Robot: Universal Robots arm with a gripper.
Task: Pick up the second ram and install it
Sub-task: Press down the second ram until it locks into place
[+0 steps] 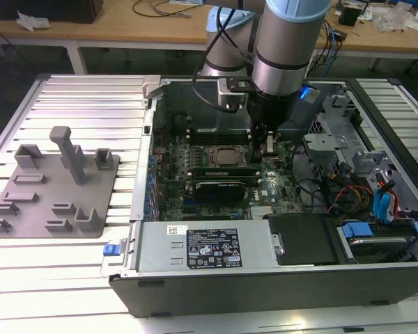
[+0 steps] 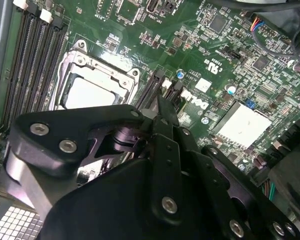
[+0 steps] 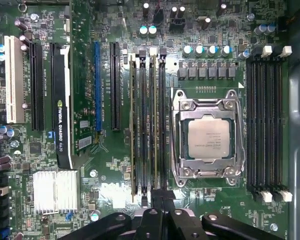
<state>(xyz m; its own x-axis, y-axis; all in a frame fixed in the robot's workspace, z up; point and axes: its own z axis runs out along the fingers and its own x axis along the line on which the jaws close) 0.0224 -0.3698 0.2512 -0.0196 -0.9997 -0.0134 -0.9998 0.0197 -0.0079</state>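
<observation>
Seated edge-on in the slots just beside the processor socket [image 3: 207,139]: two thin green sticks, the second ram [image 3: 153,125] probably one of them. Directly above, the gripper [image 3: 157,196], fingers together, apparently gripping nothing.

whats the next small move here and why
Probably press straight down a little: the tool sits over one end of the second ram, which stands edge-on in a slot beside the CPU socket; whether it is fully seated I cannot tell.
</observation>
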